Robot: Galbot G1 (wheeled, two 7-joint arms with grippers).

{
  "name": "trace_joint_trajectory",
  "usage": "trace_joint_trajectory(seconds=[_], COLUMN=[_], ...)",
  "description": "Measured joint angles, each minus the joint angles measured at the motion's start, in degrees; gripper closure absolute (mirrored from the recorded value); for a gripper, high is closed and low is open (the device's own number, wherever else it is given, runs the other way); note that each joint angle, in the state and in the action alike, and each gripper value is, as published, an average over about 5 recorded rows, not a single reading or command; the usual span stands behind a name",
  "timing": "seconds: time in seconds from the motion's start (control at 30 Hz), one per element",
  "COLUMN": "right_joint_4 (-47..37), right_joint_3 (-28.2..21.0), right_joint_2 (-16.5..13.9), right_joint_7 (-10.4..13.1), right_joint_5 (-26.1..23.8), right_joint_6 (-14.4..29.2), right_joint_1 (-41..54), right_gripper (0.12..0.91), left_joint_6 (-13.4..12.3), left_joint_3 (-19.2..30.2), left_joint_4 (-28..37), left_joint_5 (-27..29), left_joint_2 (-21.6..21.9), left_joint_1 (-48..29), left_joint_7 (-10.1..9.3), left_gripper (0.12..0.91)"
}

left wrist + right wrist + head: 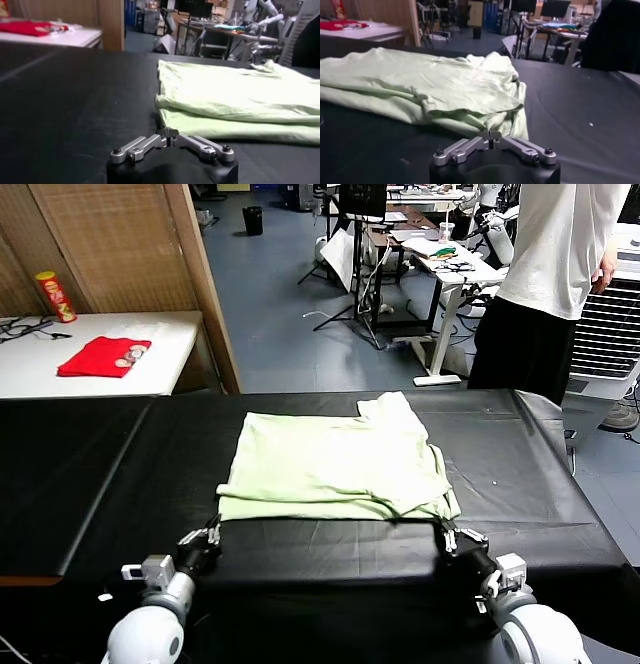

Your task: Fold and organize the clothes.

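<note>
Black-covered table fills the head view, front edge nearest the robot. Pale green T-shirt lies folded in the middle of the table, closer to the back edge than the front, one sleeve poking out toward the back right. Folded layers stack along its front edge, bottom layer sticking out a bit under the top one.

Person in a white shirt and black trousers stands past the back right corner. White side table sits beyond the back left corner, with a red folded cloth and a red can on it.

Left gripper sits at the front edge, just beside the shirt's front left corner, fingers pressed together, shirt corner pinched between them. Right gripper sits at the front edge by the shirt's front right corner, fingers pressed together too; tips right at the hem, can't tell if they pinch any fabric.
</note>
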Motion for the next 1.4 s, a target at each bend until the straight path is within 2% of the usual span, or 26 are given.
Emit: trace_joint_trajectory(seconds=[0.33,0.4,0.5,0.6,0.77,0.87,1.0,1.2,1.4], right_joint_4=[5.1,6.7,9.5,12.9,17.5,17.1,11.6,0.0,-13.1], right_joint_3=[0.2,0.5,1.2,2.2,4.3,5.0,3.7,-1.4,-8.5], right_joint_2=[0.7,1.1,1.6,1.9,1.8,1.3,0.1,-1.9,-1.9], right_joint_7=[2.4,3.1,4.4,5.5,5.8,4.9,4.0,4.5,4.8], right_joint_5=[1.3,1.4,1.6,2.5,6.2,6.9,6.0,5.7,7.4], right_joint_6=[-2.9,-3.7,-5.5,-7.5,-7.7,-5.7,-3.9,-4.7,-6.6], right_joint_1=[-4.8,-6.0,-8.0,-10.0,-10.6,-7.9,0.0,15.5,31.0], right_gripper=[0.901,0.869,0.740,0.573,0.310,0.240,0.228,0.227,0.227], left_joint_6=[1.8,2.3,3.1,3.8,5.7,7.0,7.6,9.4,12.0], left_joint_3=[-2.5,-3.0,-3.8,-4.3,-5.1,-5.8,-6.3,-4.5,-0.2], left_joint_4=[-8.4,-9.7,-11.3,-12.5,-14.5,-15.9,-16.6,-12.8,-4.0], left_joint_5=[1.6,1.6,1.4,1.4,1.5,1.1,-2.2,-7.8,-15.7], left_joint_2=[0.0,0.1,0.2,0.2,0.6,1.1,2.2,5.0,8.6], left_joint_1=[8.3,10.0,12.2,13.9,15.8,16.0,14.0,4.6,-10.0], left_joint_7=[-0.67,-1.05,-1.56,-1.84,-2.81,-3.31,-3.34,-4.31,-6.26], left_gripper=[0.904,0.904,0.892,0.792,0.513,0.365,0.248,0.232,0.232])
